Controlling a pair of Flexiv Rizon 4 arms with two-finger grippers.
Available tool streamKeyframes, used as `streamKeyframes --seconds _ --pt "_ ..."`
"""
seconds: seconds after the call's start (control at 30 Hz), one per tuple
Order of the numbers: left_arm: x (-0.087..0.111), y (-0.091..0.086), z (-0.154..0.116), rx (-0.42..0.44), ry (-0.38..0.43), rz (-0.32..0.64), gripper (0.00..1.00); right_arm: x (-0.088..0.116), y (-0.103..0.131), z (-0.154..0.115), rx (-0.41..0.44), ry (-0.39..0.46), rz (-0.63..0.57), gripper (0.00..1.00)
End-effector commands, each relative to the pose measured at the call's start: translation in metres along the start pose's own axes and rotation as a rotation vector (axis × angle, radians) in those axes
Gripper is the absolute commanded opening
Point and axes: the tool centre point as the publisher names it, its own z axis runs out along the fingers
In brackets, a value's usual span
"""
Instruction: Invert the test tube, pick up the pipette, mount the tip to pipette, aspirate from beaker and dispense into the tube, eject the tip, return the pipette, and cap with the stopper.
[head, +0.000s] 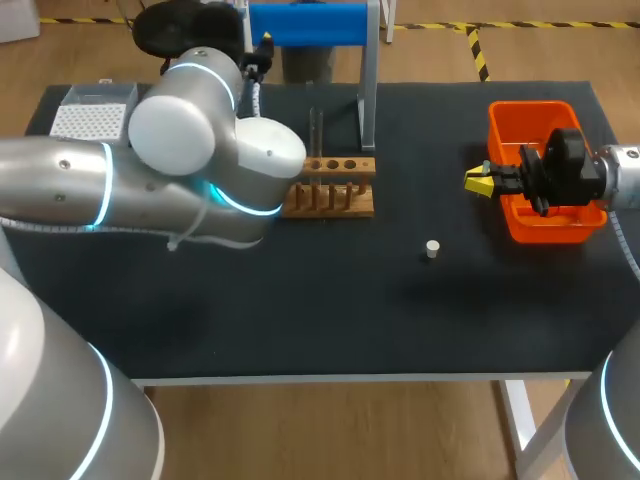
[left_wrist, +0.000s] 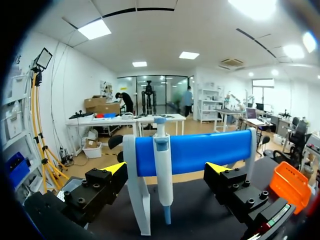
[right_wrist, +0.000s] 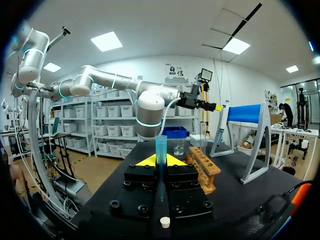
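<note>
Pincer L (left_wrist: 167, 169) spread, aimed horiz at pipette (left_wrist: 162, 150), pincer R (right_wrist: 160, 161) pinching blue tip (right_wrist: 161, 145)

Your left arm (head: 200, 150) comes in from the left with its elbow bent high and its wrist reaching toward the far side. Its gripper (left_wrist: 167, 168) points out level, fingers spread wide apart. Your right arm (head: 620, 175) comes in low from the right. Its gripper (head: 480, 181) points toward the middle, yellow fingertips pinched together on a blue tube (right_wrist: 160, 147).
</note>
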Motion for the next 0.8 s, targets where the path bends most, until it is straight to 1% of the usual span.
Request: streamKeyframes --seconds 0.03,0.2,0.4,0.8 --pt "0.003 0.003 0.015 0.017 -0.036 0.01 1.0 0.0 0.0 0.0 0.002 0.002 0.0 0.0" --pt "0.003 0.001 0.019 0.044 -0.02 0.0 1.0 0.0 0.0 0.0 0.002 0.002 0.0 0.0" --pt "0.0 -0.001 0.027 0.058 -0.018 -0.011 1.0 0.0 0.0 0.0 0.002 0.002 0.0 0.0" --pt "-0.006 0.004 0.042 0.067 -0.021 -0.016 1.0 0.0 0.0 0.0 0.002 0.002 0.0 0.0"
